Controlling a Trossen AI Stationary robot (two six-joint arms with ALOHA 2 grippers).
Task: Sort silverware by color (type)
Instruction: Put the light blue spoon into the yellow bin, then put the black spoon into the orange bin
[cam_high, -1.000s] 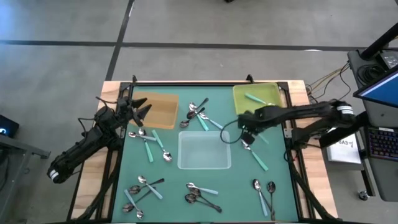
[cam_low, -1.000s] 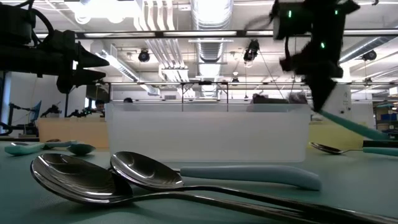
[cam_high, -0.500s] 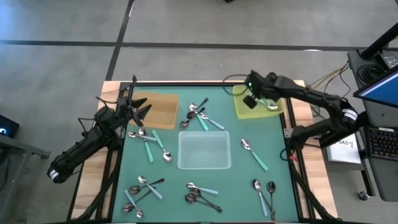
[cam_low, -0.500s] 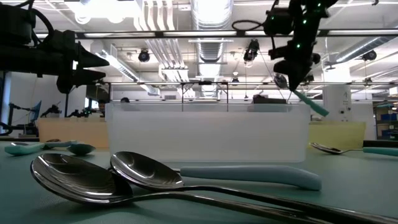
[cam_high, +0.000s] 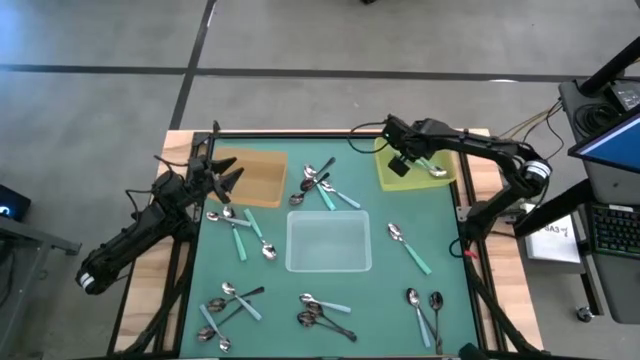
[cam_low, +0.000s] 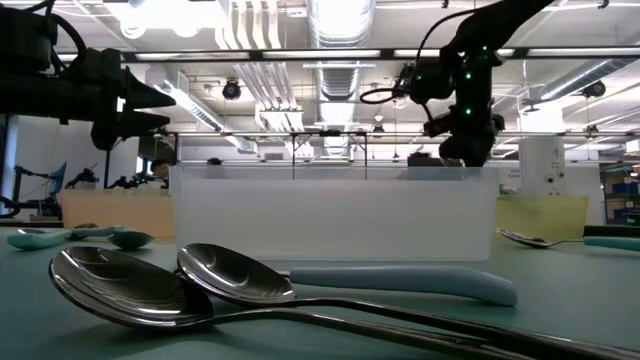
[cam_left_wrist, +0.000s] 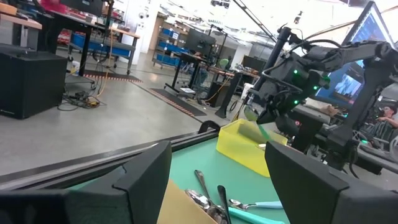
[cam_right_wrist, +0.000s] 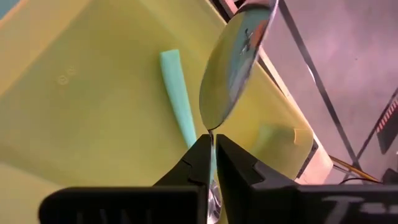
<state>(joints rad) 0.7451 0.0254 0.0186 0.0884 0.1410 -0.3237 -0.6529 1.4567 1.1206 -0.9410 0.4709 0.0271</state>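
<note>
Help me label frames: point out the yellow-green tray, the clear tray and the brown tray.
yellow-green tray (cam_high: 390, 172), high view, bare floor near its corner.
clear tray (cam_high: 329, 243), high view, middle of its floor.
brown tray (cam_high: 258, 178), high view, its bare surface.

High view straight down on table; low view level, behind clear tray (cam_low: 335, 215), seen in both
</note>
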